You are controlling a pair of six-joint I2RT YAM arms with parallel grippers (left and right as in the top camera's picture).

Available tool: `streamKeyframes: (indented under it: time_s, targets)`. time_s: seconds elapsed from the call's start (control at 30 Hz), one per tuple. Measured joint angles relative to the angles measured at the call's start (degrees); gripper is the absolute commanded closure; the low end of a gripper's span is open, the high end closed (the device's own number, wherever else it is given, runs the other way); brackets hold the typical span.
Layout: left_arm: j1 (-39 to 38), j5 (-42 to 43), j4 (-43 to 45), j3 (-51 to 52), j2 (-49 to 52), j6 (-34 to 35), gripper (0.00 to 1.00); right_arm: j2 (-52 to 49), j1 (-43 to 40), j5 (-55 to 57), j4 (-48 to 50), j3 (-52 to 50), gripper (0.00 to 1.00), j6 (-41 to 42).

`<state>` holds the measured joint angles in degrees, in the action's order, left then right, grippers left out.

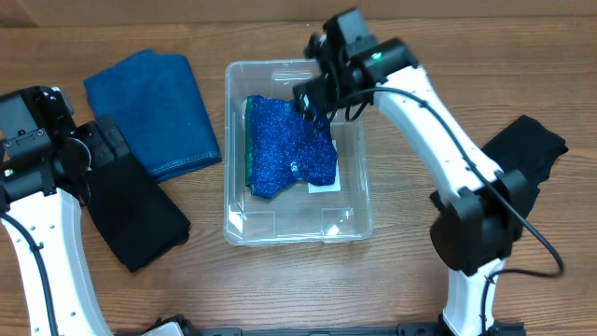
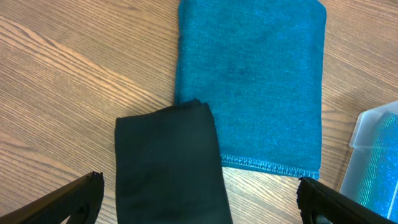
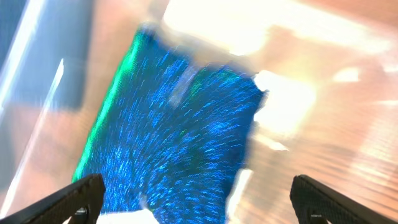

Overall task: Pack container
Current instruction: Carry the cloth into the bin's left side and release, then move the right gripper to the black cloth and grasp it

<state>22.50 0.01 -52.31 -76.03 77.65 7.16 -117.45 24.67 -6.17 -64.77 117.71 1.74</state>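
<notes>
Container, clear rectangular plastic bin w/ rounded corners and rimmed edge (image 1: pixel 298 222), sits upright mid-desk on the wood-grain desk (image 1: pixel 392 280), long side running front to back. Inside it lies a sparkly blue fabric piece w/ a green edge (image 1: pixel 287 149), covering the back and left of the floor; front part of the floor is bare. White rectangular label (image 1: pixel 325 185) shows on the bottom, partly under the fabric's right front corner.

Right hand (image 1: pixel 317 105) is over the container's back right area, above the fabric's far corner. Right wrist view is motion-blurred, but both fingers (image 3: pixel 74 199) show wide apart w/ nothing between them, sparkly fabric (image 3: pixel 186 143) below. Can't tell if the hand touches the fabric.

Left hand (image 2: pixel 199 180) is on the left side of the desk, fingers (image 2: pixel 74 199) spread wide, holding nothing, above a folded black cloth (image 2: pixel 168 162). That cloth (image 1: pixel 131 210) lies left of the container, one corner overlapping the near edge of a folded teal towel w/ stitched hem (image 2: pixel 255 81). Towel (image 1: pixel 154 112) sits just beside the container's left wall, apart from it. Container corner (image 2: pixel 373 155) shows at the right edge of the left wrist view.

Second black cloth (image 1: pixel 522 149) lies at desk's right side, well apart from the container, partly behind the right arm's base.
</notes>
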Motion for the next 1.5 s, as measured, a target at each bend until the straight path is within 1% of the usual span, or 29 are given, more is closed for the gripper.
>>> streamKeyframes:
  time_s: [0.07,0.13,0.2,0.3,0.43,0.5,0.63,0.77,0.87,0.9,0.97,1.03,1.13,1.27,1.5]
  targets:
    - [0.0,0.0,0.0,0.0,0.0,0.0,0.00,3.8,-1.3,6.0,-1.7,2.5,0.00,5.3]
    - [0.0,0.0,0.2,0.0,0.0,0.0,0.00,8.8,-4.5,10.7,-4.5,3.5,0.00,11.1]
    - [0.0,0.0,0.4,0.0,0.0,0.0,0.00,13.7,-9.7,13.6,-8.8,4.0,0.00,16.2]
    - [0.0,0.0,0.5,0.0,0.0,0.0,0.00,19.6,-19.5,16.5,-15.8,4.4,0.00,21.6]
    - [0.0,0.0,1.0,-0.1,0.0,0.0,0.00,23.8,-27.9,18.0,-23.7,4.5,0.00,24.7]
    - [0.0,0.0,1.3,-0.1,0.0,0.0,0.00,25.8,-31.4,18.0,-25.5,3.8,0.00,25.7]
    - [0.0,0.0,2.1,-0.1,0.0,0.0,0.00,32.9,-39.1,16.7,-25.6,-4.6,0.00,26.5]
    - [0.0,0.0,2.1,-0.2,0.0,0.0,0.00,41.0,-49.1,13.0,-19.7,-19.4,0.00,25.2]
    - [0.0,0.0,2.1,-0.2,0.0,0.0,0.00,43.9,-55.9,8.8,-14.9,-29.6,0.00,21.9]
    - [0.0,0.0,2.1,-0.2,0.0,0.0,0.00,44.4,-58.9,6.5,-12.1,-34.5,0.00,20.2]
    - [0.0,0.0,2.1,-0.2,0.0,0.0,0.00,43.7,-62.8,3.0,-7.5,-42.3,0.00,17.6]
    - [0.0,0.0,2.1,-0.2,0.0,0.0,0.00,42.5,-65.7,-0.8,-0.1,-50.5,0.00,14.7]
    - [0.0,0.0,2.1,-0.2,0.0,0.0,0.00,38.9,-67.5,-6.1,8.8,-60.5,0.00,10.9]
    - [0.0,0.0,2.1,-0.2,0.0,0.0,0.00,33.7,-67.4,-11.2,17.2,-66.5,0.00,7.8]
    - [0.0,0.0,2.1,-0.2,0.0,0.0,0.00,21.8,-67.4,-17.0,25.2,-67.4,0.00,3.9]
